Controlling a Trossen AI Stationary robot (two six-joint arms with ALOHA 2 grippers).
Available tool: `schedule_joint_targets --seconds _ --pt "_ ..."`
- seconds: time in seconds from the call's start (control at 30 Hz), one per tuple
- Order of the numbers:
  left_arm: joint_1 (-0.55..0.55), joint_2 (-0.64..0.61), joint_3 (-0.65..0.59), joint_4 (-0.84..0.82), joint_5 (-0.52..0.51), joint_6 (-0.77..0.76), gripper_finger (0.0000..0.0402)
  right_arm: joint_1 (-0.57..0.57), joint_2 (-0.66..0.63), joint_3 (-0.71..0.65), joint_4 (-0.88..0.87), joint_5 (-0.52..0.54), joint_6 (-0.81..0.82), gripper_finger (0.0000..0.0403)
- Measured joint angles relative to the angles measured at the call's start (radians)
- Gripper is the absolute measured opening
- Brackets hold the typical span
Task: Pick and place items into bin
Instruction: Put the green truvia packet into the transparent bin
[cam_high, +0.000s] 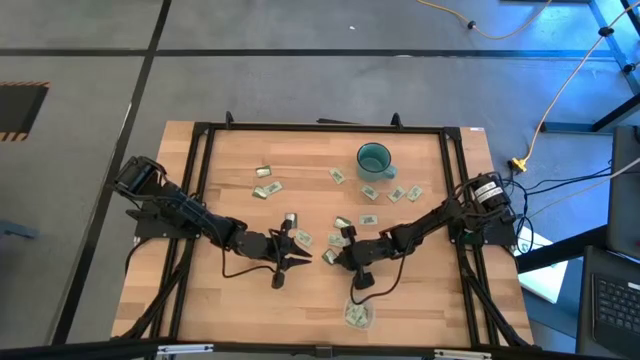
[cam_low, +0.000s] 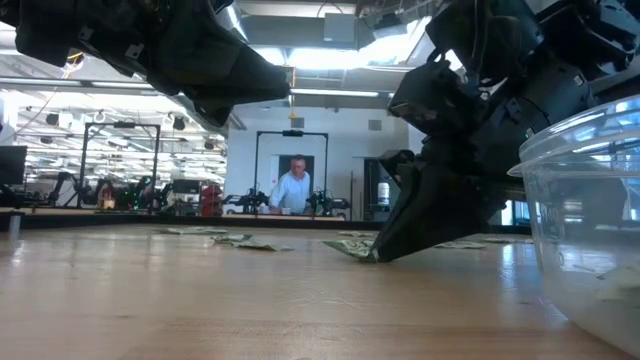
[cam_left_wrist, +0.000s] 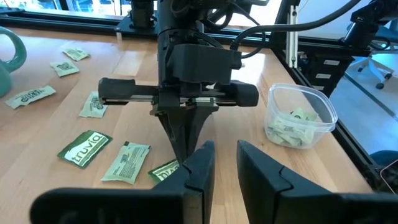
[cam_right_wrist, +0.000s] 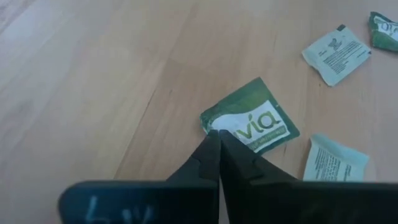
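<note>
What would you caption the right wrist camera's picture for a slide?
Right tool shut on the edge of a green packet lying on the table.

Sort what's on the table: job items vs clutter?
Job:
- packets scattered on the wood, e.g. the green one that the shut right gripper pinches by its corner
- clear bin, a few packets already inside
- left gripper, hovering nearby

Clutter:
- teal mug
- yellow cable on the floor

Green-white packets (cam_high: 267, 191) lie scattered flat; clear bin (cam_high: 359, 315) holds several.
</note>
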Motion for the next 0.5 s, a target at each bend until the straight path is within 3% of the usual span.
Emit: schedule_joint_targets --seconds 0.5 --pt "0.0 0.0 0.0 0.0 0.0 0.0 0.0061 0.043 -0.066 -0.005 0.02 0.0 0.029 0.0001"
